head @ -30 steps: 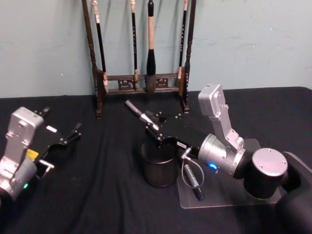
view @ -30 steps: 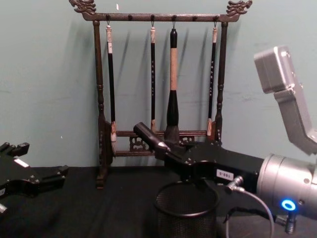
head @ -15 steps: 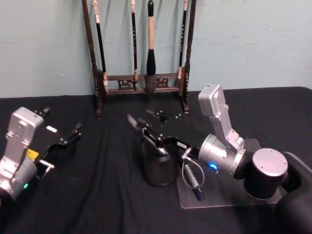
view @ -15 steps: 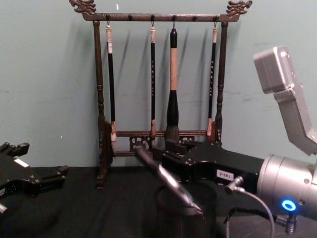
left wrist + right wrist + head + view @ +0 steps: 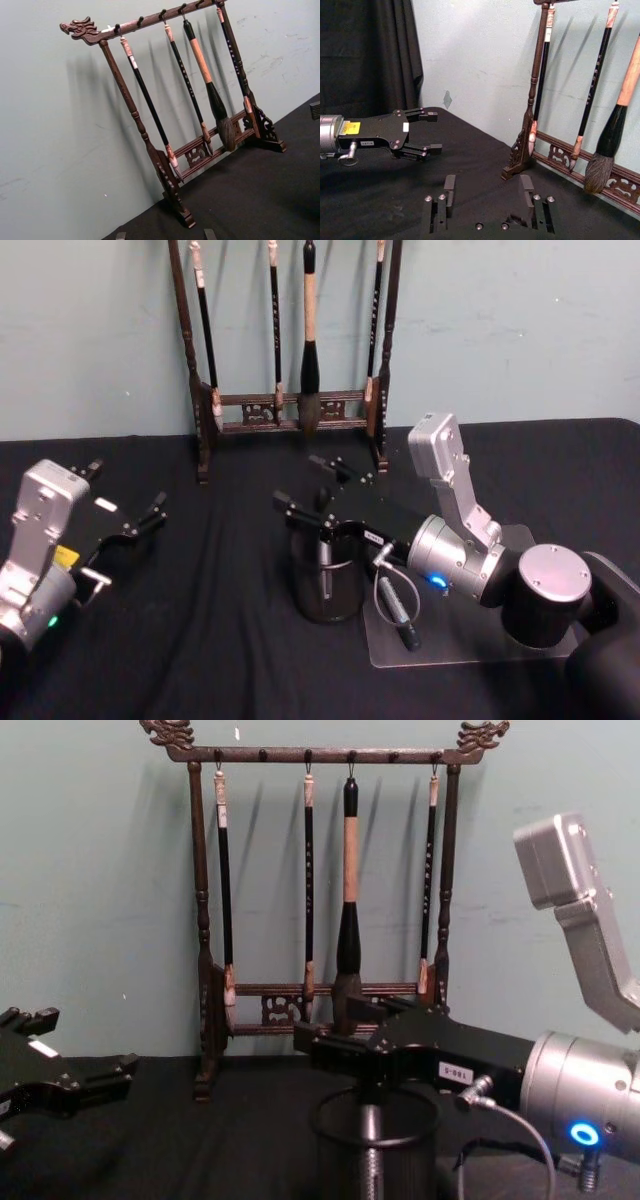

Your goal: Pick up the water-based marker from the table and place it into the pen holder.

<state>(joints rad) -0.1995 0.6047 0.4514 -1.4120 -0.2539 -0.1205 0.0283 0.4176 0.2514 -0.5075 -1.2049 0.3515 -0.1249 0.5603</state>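
**A:** Which step was it?

**B:** The placing looked finished. The right claw (image 5: 310, 488) hung just above the pen holder (image 5: 325, 598), jaws spread wide and gripping nothing. The marker (image 5: 323, 562) stood inside the cup.

**A:** And next?

**B:** Probably lifting clear without nudging the rim. The left claw (image 5: 431, 132) sat parked well to the left, open and empty.

**A:** Surroundings?

**B:** A pale green wall (image 5: 520, 320), a black-draped tabletop (image 5: 220, 640) and a wooden brush rack (image 5: 290, 405) behind.

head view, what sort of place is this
Probably a robot test bench staged as a calligraphy desk: a black-draped table, a brush rack with hanging brushes against a bare wall, and a mesh pen holder below the open right gripper; the left gripper is parked at left.
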